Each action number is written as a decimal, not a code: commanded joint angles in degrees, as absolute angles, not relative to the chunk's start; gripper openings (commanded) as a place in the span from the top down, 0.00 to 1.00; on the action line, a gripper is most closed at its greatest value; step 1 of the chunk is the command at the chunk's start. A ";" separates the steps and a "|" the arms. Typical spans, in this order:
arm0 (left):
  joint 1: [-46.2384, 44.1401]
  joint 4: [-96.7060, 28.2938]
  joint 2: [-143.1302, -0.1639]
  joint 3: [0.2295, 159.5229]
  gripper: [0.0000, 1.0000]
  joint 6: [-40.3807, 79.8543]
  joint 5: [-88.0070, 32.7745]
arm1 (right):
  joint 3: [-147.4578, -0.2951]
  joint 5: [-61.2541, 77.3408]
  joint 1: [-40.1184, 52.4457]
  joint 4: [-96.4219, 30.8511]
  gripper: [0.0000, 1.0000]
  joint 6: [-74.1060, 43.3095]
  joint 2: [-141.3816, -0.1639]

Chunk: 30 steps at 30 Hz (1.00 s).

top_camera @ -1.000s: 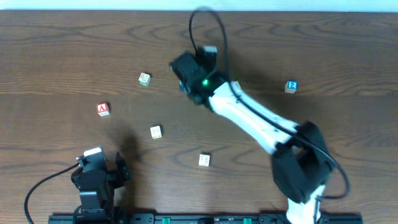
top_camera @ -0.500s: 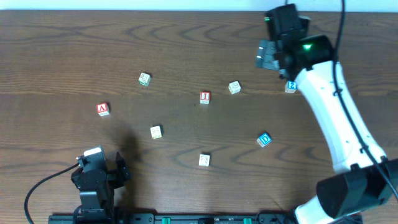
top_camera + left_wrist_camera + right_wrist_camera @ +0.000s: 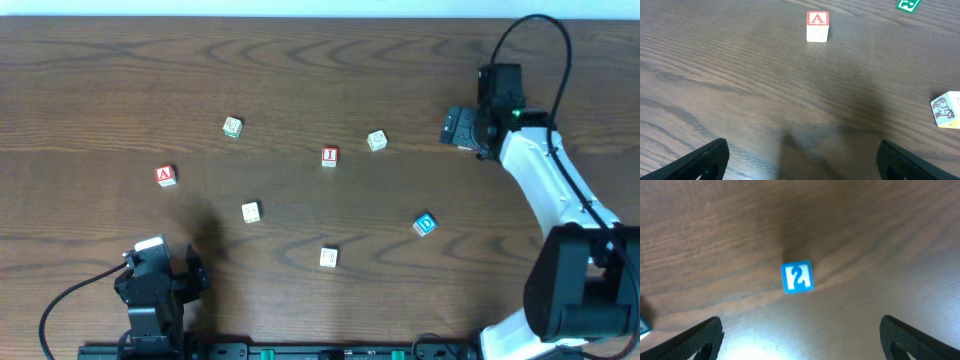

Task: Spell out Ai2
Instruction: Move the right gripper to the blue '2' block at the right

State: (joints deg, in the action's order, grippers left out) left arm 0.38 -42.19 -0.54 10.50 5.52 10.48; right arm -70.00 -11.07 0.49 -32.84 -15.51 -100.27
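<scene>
The red A block lies at the left, and it also shows in the left wrist view, far ahead of my open, empty left gripper. That gripper rests at the front left. The red I block lies near the middle. The blue 2 block lies flat on the wood, ahead of my right gripper, which is open, empty and above it. In the overhead view the right gripper hides the 2 block.
Cream blocks lie at the back left, centre left, front centre and next to the I block. A blue D block lies at the front right. The left wrist view shows a cream block at its right edge.
My right arm swung from the table's middle to the far right and now hovers over the 2 block. The I block and its neighbour came into view. The left arm has not moved.
</scene>
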 commanded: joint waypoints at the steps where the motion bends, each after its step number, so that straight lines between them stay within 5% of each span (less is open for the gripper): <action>1: 0.73 -43.22 -0.21 9.58 0.05 4.69 10.63 | -66.85 -8.29 -1.58 -29.67 0.01 -12.38 -101.01; 23: 0.73 -43.22 -0.21 9.58 0.05 4.69 10.63 | -65.19 0.45 -5.13 -16.29 0.08 -6.11 -111.07; 30: 0.73 -43.22 -0.21 9.58 0.05 4.69 10.63 | -65.19 0.25 -5.13 -13.98 0.23 -6.11 -111.90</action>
